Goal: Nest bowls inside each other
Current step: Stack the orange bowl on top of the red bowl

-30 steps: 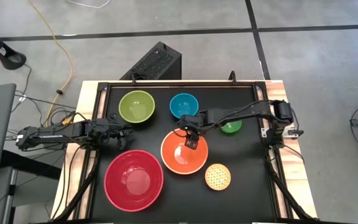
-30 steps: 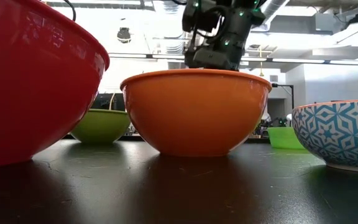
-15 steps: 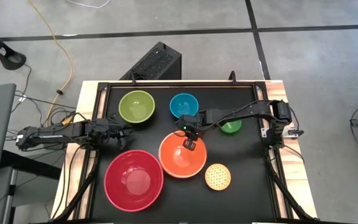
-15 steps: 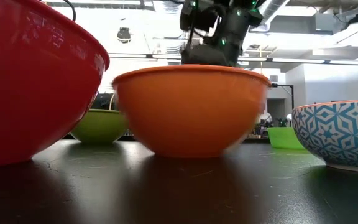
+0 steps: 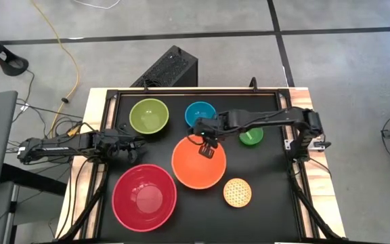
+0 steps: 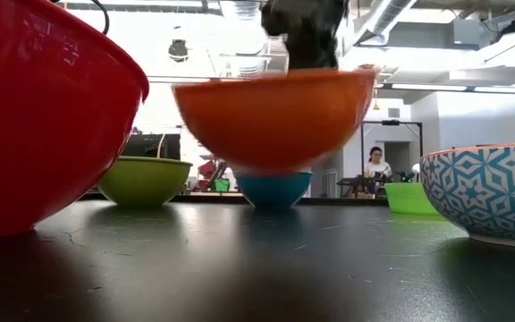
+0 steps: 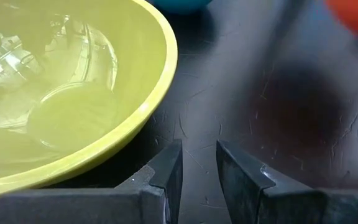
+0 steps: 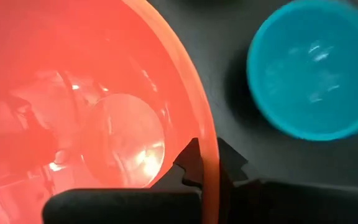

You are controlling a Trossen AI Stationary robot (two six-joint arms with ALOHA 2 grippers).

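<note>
My right gripper [image 5: 204,144] is shut on the orange bowl [image 5: 198,163], which hangs above the table in the low view [image 6: 275,116]. The large red bowl [image 5: 144,198] stands on the table to its near left. The lime green bowl [image 5: 148,116] and blue bowl [image 5: 200,114] stand at the far side. The smallest green bowl [image 5: 251,136] stands to the right, and the patterned yellow bowl [image 5: 237,192] at the near right. My left gripper [image 7: 197,165] waits at the table's left, open by a small gap, beside the lime green bowl [image 7: 73,93]. My right gripper holds the orange bowl by its far rim [image 8: 211,149], one finger inside the bowl and one outside. The fingers slant down at it from the far right. The bowl is lifted clear of the table, mouth up and slightly tilted.
The black table top has a raised frame [image 5: 181,91] along its edges. Bare table [image 5: 269,169] lies to the right of the orange bowl. Beyond the far edge a dark box [image 5: 168,68] sits on the floor, and a person [image 6: 375,165] shows far off in the room.
My right gripper has taken hold of the orange bowl's rim and gone up. The bowl first slid a little toward the table's left, then rose clear of the table, so the blue bowl now shows under it in the low view.
</note>
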